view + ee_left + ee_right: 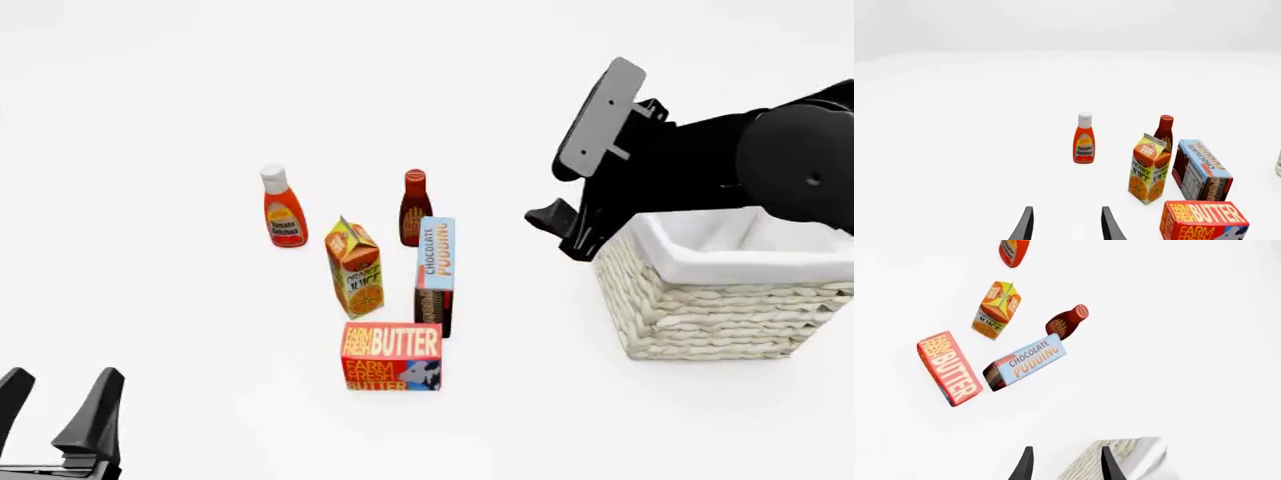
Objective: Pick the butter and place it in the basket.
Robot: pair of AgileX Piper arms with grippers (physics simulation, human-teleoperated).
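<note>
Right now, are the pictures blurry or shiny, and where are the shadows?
Front view: sharp and evenly lit, with no glare; the butter and basket cast hardly any shadow. Left wrist view: equally crisp and shadowless. Right wrist view: clear, only tilted.

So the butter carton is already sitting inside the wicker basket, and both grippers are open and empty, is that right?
Not quite. The butter is not in the basket; the front view shows it on the table, apart from the basket, in front of the chocolate pudding box. The rest holds: the left gripper and right gripper are open and empty.
</note>
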